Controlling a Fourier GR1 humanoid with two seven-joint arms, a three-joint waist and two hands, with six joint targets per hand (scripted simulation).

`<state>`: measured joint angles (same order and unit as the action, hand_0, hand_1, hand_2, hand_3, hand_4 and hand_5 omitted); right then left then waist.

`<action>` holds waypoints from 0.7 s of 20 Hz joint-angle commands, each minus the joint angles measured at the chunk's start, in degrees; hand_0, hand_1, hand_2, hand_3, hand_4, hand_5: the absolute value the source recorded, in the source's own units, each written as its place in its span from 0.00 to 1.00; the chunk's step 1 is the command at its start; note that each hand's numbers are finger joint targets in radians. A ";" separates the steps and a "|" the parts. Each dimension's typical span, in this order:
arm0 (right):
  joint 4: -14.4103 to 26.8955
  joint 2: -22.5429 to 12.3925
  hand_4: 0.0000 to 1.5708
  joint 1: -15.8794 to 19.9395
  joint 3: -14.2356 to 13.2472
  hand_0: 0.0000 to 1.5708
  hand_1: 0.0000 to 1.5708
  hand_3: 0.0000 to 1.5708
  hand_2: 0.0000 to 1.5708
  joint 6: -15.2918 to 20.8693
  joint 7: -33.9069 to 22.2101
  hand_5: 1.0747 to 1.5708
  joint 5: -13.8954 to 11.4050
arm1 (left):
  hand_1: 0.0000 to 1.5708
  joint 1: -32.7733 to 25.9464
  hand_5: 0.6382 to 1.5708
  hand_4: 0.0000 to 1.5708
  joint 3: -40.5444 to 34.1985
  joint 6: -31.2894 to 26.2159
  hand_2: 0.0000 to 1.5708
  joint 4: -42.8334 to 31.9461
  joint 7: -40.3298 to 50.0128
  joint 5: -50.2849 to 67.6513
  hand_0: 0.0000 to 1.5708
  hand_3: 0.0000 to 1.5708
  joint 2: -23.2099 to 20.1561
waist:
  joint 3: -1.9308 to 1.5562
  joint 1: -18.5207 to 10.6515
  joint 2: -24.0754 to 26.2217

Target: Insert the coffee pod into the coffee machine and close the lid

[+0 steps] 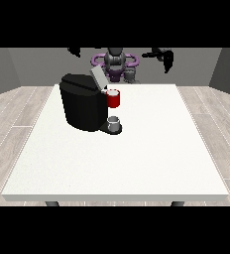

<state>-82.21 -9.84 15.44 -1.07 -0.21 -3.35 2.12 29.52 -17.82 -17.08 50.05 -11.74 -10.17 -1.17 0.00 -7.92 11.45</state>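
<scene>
Status: late stage — the pod looks inserted, only the lid is left to close.

1. Coffee machine (82, 106). The black body stands on the white counter (137, 158), left of centre and towards the far side. Its lid (97, 76) is tilted up and back, so the lid-closing step is still outstanding.

2. Pod location. The pod looks to be in the machine. Two other things show:
- a grey thing (115, 123) on the low base at the machine's right side, directly below a red thing at the machine (113, 98);
- a second grey thing (131, 75) at the counter's far edge, just in front of the robot's torso.
Neither is judged to be the pod. A pale grey top shows in the red holder under the raised lid, so insertion is judged done.

3. Hands. The hand at the view's left (75, 50) and the hand at the view's right (164, 57) are both raised beyond the far edge of the counter, well apart from the machine and from each other. Neither touches anything — whether either hand is spread or closed cannot be told here.

4. Remaining work, as judged: swing the lid down.
</scene>
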 commanded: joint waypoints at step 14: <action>15.19 -1.18 0.00 11.22 -6.13 0.00 0.00 0.00 0.00 -3.66 5.88 1.00 2.35 | 0.00 -11.75 1.00 0.00 7.88 1.87 0.00 23.74 7.95 9.50 0.00 0.00 0.00 | -0.01 -1.96 -9.76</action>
<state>-70.49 -10.83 23.79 -6.09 -3.23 -0.03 4.36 19.63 -10.97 -15.38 68.82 -5.56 -1.75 -0.76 -0.02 -10.07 4.30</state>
